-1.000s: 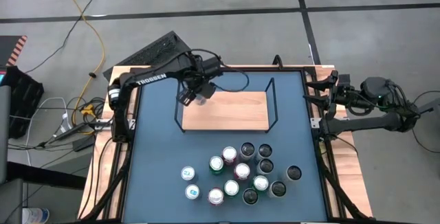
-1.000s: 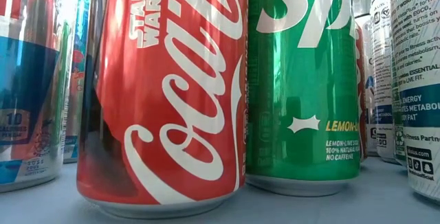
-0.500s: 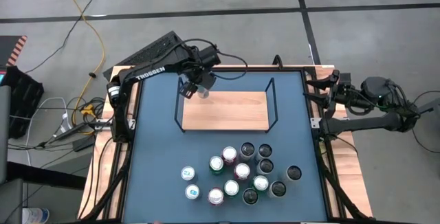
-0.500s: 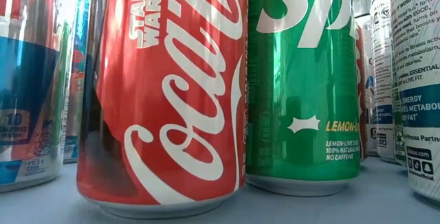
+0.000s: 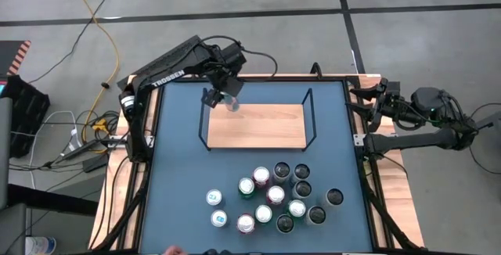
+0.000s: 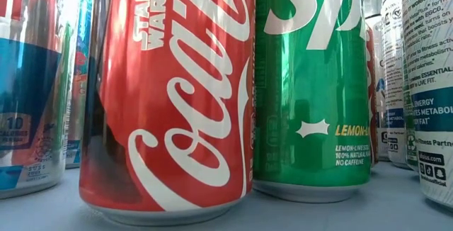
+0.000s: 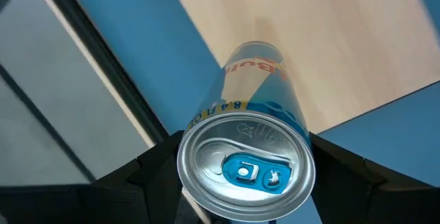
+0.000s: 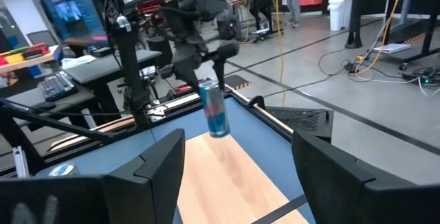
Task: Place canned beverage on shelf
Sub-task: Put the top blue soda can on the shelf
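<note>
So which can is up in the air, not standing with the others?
The slim blue-and-silver can in the left gripper, hanging above the shelf. All the other cans stand grouped on the table.

Two dark fingers (image 8: pixel 148 165) of the right gripper (image 8: pixel 237 165) fill the lower part of the frame, standing well apart with nothing between them. Through the gap lies the light-wood board of the shelf (image 8: pixel 234 176), on the blue tabletop (image 8: pixel 271 138). Above the board, at centre frame, a slim blue and silver can (image 8: pixel 215 108) with a red mark hangs in the air, tilted, its top gripped by the left gripper (image 8: pixel 206 62), which reaches down from the dark arm at top centre. At the lower left edge a can top (image 8: pixel 62 171) shows. Behind, at upper right, lie a grey floor with cables and a white bin (image 8: pixel 340 12).
</note>
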Robot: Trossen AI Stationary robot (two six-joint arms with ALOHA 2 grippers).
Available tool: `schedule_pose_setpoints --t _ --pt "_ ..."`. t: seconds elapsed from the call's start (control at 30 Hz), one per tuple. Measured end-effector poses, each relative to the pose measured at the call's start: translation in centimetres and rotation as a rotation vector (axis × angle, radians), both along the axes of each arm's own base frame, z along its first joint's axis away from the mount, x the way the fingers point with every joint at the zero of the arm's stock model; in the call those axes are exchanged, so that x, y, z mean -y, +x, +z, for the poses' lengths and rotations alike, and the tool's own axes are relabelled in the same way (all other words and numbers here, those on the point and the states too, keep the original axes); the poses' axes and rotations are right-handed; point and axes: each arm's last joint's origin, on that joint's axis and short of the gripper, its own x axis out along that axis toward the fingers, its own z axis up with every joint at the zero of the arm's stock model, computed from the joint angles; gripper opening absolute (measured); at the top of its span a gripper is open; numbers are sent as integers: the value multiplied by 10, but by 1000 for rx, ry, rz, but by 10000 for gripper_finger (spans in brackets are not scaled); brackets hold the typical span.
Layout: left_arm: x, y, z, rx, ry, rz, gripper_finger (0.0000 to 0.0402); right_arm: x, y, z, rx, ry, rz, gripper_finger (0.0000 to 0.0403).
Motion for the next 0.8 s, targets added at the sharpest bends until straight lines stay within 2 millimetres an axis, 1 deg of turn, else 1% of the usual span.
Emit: schedule_pose_setpoints --t 0.1,0.17,0.23,0.33,0.43,0.5,0.57,0.7,0.8 --pt "3 -12 11 67 -15 14 241 0 0 0 0 -1 -14 261" --pt "8 -22 14 88 -20 21 241 1 0 0 0 -3 -25 261" --pt "15 -34 11 67 -20 9 241 1 0 0 2 -3 -32 261" --pt "23 -49 -2 25 -4 -54 241 1 0 2 23 -6 -54 261" --pt "29 -61 -11 -15 80 -112 241 2 0 6 58 -5 -57 261" --pt "29 -60 -12 18 145 -137 241 2 0 7 78 -5 -57 261" --pt "29 -56 -10 47 174 -172 241 2 0 9 92 -7 -57 261" --pt "31 -53 -10 75 148 -229 241 2 0 9 92 -7 -58 261" --pt "28 -47 -17 57 134 -248 241 2 0 9 91 -7 -58 261"
